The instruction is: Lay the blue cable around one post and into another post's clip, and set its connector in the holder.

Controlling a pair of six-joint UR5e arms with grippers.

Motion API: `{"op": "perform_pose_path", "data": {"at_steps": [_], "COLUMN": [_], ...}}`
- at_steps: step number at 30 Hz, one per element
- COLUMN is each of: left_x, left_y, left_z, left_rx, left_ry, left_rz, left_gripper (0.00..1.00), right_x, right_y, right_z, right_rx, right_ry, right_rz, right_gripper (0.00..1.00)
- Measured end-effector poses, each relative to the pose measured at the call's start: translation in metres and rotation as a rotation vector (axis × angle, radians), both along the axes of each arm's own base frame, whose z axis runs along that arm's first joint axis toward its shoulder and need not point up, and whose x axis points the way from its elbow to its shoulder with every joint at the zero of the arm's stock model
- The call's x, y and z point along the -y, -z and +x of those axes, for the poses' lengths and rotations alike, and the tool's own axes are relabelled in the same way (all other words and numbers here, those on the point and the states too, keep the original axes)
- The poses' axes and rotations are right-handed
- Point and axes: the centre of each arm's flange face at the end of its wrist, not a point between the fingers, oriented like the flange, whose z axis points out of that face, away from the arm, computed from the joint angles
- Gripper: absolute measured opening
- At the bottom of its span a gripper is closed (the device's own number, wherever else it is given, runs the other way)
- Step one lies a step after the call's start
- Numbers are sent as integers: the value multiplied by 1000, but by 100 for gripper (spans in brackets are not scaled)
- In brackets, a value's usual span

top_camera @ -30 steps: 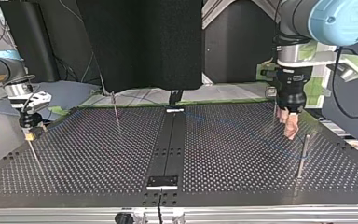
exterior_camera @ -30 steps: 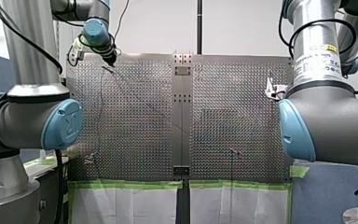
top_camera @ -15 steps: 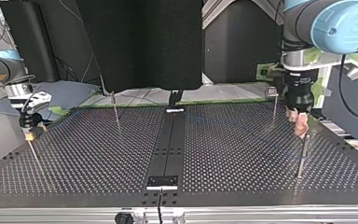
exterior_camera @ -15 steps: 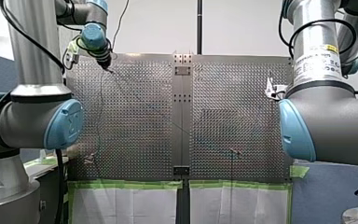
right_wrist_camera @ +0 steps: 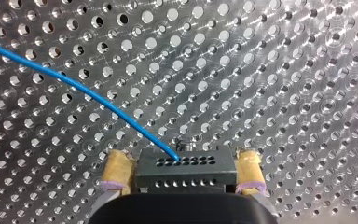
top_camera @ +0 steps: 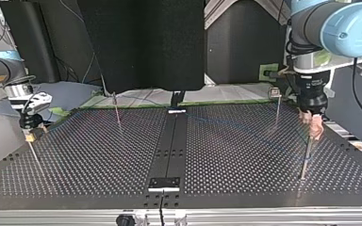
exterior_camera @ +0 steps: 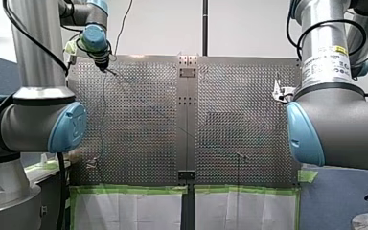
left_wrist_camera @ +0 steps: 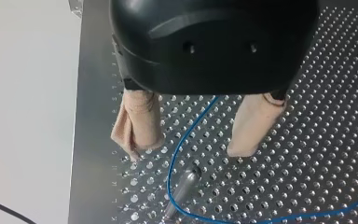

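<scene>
While the front view looks along the perforated counter [exterior_camera: 139,124], my left gripper [exterior_camera: 105,66] hangs over the far corner, well to the left of the dark centre strip [exterior_camera: 187,120]. Its two beige pads [left_wrist_camera: 137,126] stand wide apart and hold nothing. The blue cable [left_wrist_camera: 168,177] runs down between them without touching either. It curves close by the foot of a thin metal post [left_wrist_camera: 182,189] just ahead of the gripper, then leads off across the holes. In the top view a second post [top_camera: 277,110] with a small clip at its top stands on the same side of the centre strip, a little nearer to it. I can only faintly trace the cable from there toward the strip. On the other side of the centre strip, well away from it, my right gripper [top_camera: 29,134] sits low over the counter. Its yellow pads [right_wrist_camera: 116,170] are closed on a black connector [right_wrist_camera: 186,175], one on each side. The cable leaves the connector's face and arcs away over the counter.
</scene>
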Motion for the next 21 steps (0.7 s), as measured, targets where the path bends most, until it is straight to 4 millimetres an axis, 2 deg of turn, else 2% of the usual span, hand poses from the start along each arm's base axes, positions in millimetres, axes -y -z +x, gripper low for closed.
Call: {"op": "perform_pose_path", "data": {"at_steps": [21], "left_x": [-6], "left_y": [-2], "left_z": [-1], "left_rx": [2], "left_ry": [-30], "left_rz": [3], "left_gripper": [100], "right_x": [0], "right_y": [0], "right_z": [0], "right_rx": [0], "right_ry": [0], "right_rz": [0], "right_gripper": [100]}}
